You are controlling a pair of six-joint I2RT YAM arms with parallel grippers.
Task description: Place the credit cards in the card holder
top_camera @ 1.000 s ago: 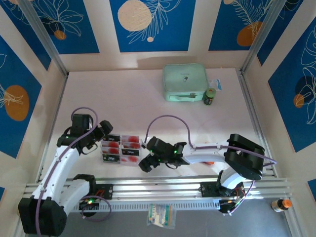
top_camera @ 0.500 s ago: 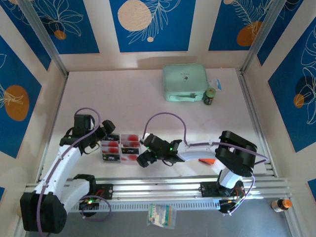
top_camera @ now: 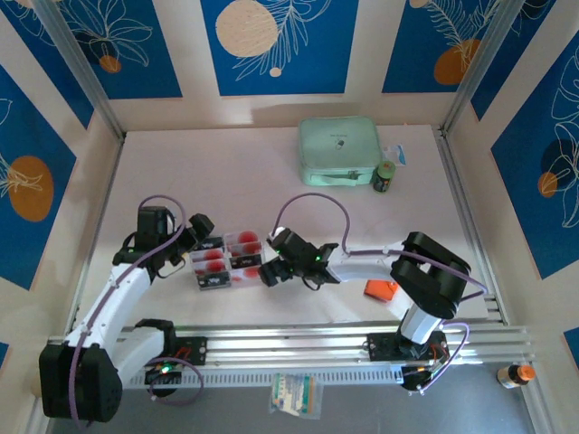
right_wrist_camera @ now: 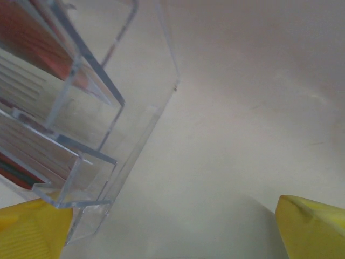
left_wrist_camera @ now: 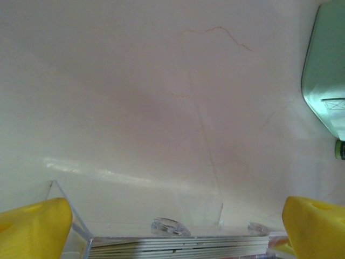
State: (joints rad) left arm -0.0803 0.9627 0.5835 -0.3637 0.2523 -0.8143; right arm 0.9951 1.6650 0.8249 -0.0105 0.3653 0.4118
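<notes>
**Cards in tray, both grippers spread wide**

A pale, glossy table [top_camera: 226, 181] is enclosed by cream walls set with blue leaf-patterned panels [top_camera: 280, 45]. The credit cards [top_camera: 213, 256] are stacked in a clear tray [right_wrist_camera: 161, 65] near the front edge. The tray is flanked by the left gripper [top_camera: 203, 239] and the right gripper [top_camera: 269, 271], each with fingers held wide apart. The card holder [top_camera: 380, 289] lies to the right, partly covered by the right arm. A mint-green case [top_camera: 339, 151] is set at the back.

One clear tray [right_wrist_camera: 143, 108], one mint-green case [top_camera: 339, 151], one card holder [top_camera: 381, 289], one jar [top_camera: 385, 176].
</notes>
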